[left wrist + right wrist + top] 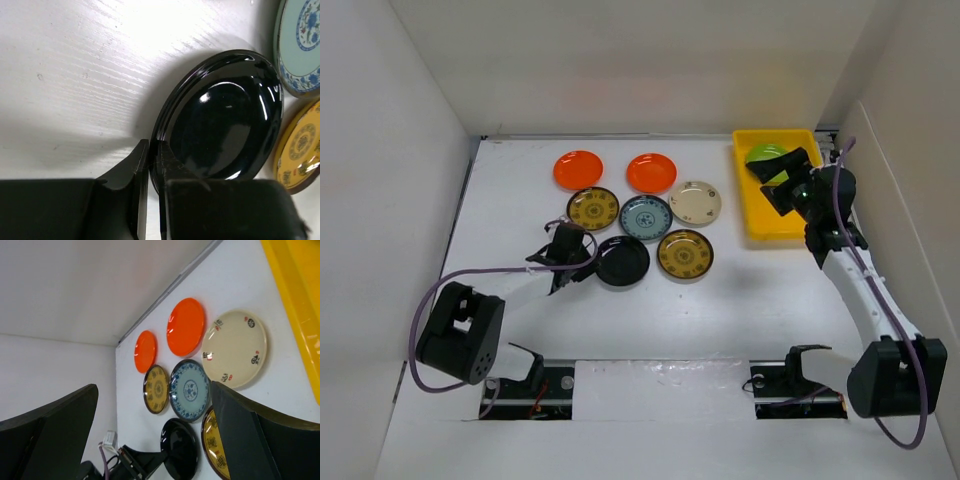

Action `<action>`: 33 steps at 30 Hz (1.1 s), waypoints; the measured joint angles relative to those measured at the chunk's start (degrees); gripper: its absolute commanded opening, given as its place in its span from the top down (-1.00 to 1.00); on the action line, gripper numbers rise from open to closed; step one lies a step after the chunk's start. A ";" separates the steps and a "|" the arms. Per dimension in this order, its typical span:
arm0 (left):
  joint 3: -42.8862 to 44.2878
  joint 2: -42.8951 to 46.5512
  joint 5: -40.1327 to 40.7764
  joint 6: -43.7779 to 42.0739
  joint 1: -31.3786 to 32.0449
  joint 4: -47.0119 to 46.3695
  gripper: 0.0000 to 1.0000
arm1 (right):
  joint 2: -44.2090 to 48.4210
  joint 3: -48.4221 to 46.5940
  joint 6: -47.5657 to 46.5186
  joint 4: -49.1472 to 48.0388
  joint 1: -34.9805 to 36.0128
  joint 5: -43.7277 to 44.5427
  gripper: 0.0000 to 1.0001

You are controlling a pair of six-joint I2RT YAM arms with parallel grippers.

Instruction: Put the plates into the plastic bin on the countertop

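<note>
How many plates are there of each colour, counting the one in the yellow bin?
Orange plates: 2
Brown-gold patterned plates: 2
Teal patterned plate: 1
Cream plate: 1
Black plate: 1
Green plate, in the bin: 1
Total: 8

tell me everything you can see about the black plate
The black plate is small, round, shallow and glossy, with light glinting in its bowl; it looks like glazed ceramic or plastic. It sits on the white countertop, near the teal-patterned plate. The left claw is shut on its rim.
</note>
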State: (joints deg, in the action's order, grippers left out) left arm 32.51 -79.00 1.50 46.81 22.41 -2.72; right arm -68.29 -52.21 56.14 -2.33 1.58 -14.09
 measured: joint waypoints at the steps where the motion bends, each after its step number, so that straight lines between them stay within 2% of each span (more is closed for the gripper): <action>1: 0.00 0.35 -0.04 0.50 0.02 0.11 1.00 | 1.64 0.44 -0.07 0.09 0.02 -0.50 -1.00; 5: 0.00 4.68 0.87 1.77 0.13 3.30 1.00 | 7.30 0.66 -1.49 -0.20 0.72 -2.27 -1.00; 8: 0.00 12.79 1.66 1.16 0.13 7.26 1.00 | 7.43 0.66 -5.14 -2.14 4.09 -6.10 -1.00; 14: 3.23 25.53 -3.56 -2.51 0.02 8.96 1.00 | -4.26 2.91 -11.67 -9.70 16.87 -18.45 -0.91; 18: 7.28 26.34 -8.11 -4.50 0.02 8.20 1.00 | -11.34 6.93 -11.98 -14.01 22.27 -24.74 -0.81; 22: 7.91 26.21 -13.18 -5.92 0.02 6.12 1.00 | -15.54 6.93 -12.37 -17.46 26.38 -27.32 -0.71; 25: 8.04 25.79 -16.20 -6.32 0.02 5.27 1.00 | -17.92 6.69 -12.57 -20.06 28.76 -28.52 -0.11; 26: 8.17 25.46 -16.98 -6.45 0.02 5.01 1.00 | -18.56 6.69 -12.09 -20.94 29.24 -28.72 0.40; 28: 8.39 24.57 -17.66 -7.21 0.09 5.01 1.00 | -19.39 6.60 -11.39 -21.70 29.59 -28.83 0.85; 29: 8.44 24.02 -17.86 -7.54 0.04 5.09 0.71 | -19.47 6.60 -10.80 -22.16 29.57 -28.65 1.00; 30: 8.55 23.37 -18.05 -7.67 -0.02 4.85 0.31 | -19.47 6.49 -10.71 -22.18 29.46 -27.82 1.00; 31: 8.85 22.80 -17.79 -7.65 0.00 4.70 0.06 | -19.50 6.54 -10.58 -22.03 29.24 -27.17 1.00; 32: 9.16 22.36 -17.57 -7.34 0.11 4.70 -0.01 | -19.50 6.54 -10.34 -22.18 28.96 -26.43 1.00; 33: 9.31 21.99 -17.00 -7.04 0.13 4.72 -0.24 | -19.41 6.51 -10.21 -22.45 28.74 -25.79 1.00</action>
State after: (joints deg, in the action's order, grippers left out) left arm 41.82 -57.01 -15.51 39.77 22.55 2.00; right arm -87.70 -45.69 45.93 -24.77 30.33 -39.88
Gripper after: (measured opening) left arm 0.473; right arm 0.155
